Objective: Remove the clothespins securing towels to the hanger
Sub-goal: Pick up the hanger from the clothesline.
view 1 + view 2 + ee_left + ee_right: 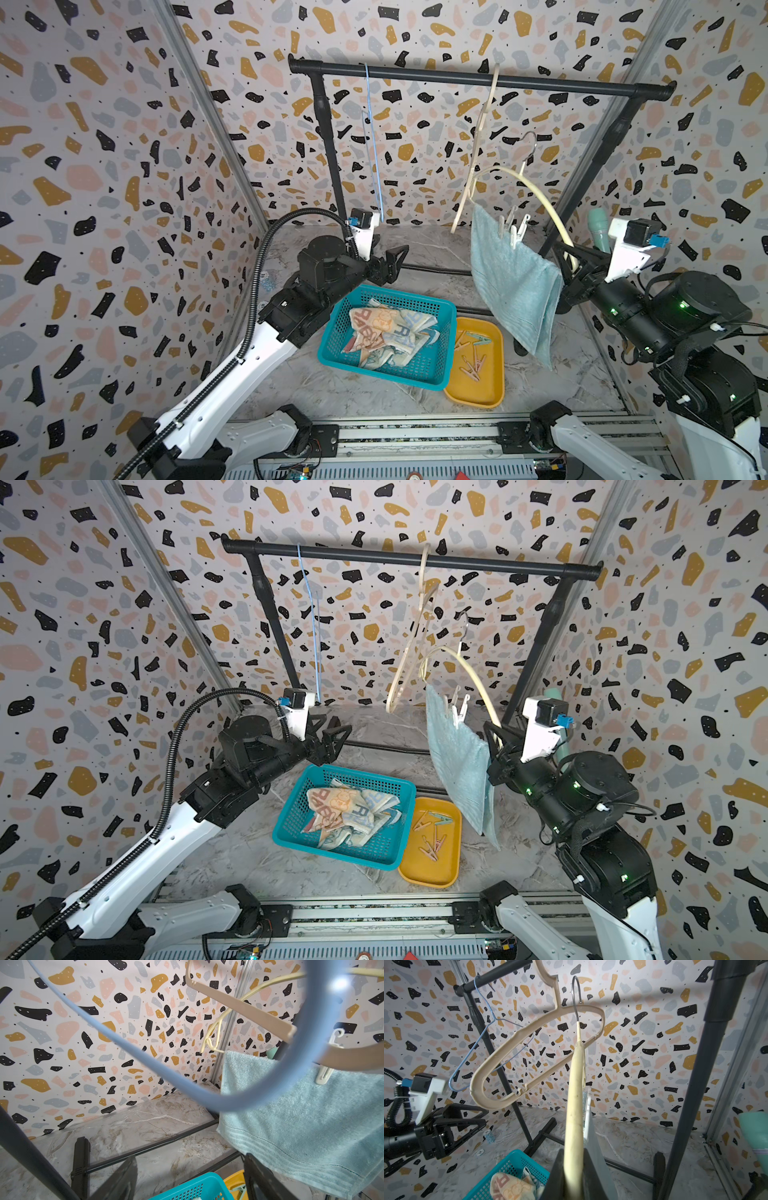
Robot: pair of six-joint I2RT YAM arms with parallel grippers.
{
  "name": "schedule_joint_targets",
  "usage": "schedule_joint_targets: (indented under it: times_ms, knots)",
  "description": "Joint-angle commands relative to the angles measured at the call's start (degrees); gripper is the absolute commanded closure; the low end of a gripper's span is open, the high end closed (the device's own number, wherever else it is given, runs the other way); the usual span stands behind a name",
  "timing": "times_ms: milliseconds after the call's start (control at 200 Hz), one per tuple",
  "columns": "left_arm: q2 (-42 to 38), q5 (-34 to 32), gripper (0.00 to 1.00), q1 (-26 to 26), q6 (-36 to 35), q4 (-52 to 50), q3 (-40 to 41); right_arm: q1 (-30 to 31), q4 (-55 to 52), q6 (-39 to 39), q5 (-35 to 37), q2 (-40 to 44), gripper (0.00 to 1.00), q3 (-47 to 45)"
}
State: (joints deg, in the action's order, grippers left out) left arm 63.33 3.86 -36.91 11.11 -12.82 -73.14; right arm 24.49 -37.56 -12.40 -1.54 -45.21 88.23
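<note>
1. Up on the cream hanger (552, 212), pale clothespins (513, 230) pinch the top edge of the light-blue towel (515, 286). The towel drapes down just above the yellow tray (478, 395).
2. Right gripper (574, 1155) is locked in, fingers clamped on that hanger's arm, carrying it over the bench (332, 386), lower than the black rail (478, 77).
3. Down in the yellow tray lie the loose clothespins (473, 361), mostly pink with a mint green one at the far end.
4. Touching the tray's side, the teal basket (399, 291) holds the striped towel (370, 328) and the cartoon towel (405, 347), crumpled together.
5. Left gripper (390, 257) hovers at the basket's far edge, fingers apart, gripping nothing.
6. Back on the rail hang a blue wire hanger (374, 145) and a beige hanger (478, 137).
</note>
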Motion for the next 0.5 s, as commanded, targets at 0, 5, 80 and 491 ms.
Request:
schedule_joint_targets:
  times_ms: [0, 5, 80, 491]
  knots:
    - [-1.78, 1.55, 0.2, 0.25, -1.74, -3.51, -2.51, 0.12, 2.55, -0.42, -4.28, 2.12, 1.0, 0.26]
    - [-1.84, 1.53, 0.2, 0.26, -1.77, -3.65, -2.56, 0.12, 2.52, -0.47, -4.4, 2.13, 1.0, 0.27]
    - [-2.37, 1.66, 0.2, 0.25, -1.71, -5.78, -3.14, 0.12, 1.67, -0.09, -8.91, 2.32, 1.0, -0.58]
    - [-4.41, 1.78, 0.21, 0.26, -1.71, -12.01, -7.16, 0.07, 6.61, -0.58, -25.68, 1.19, 1.0, -3.38]
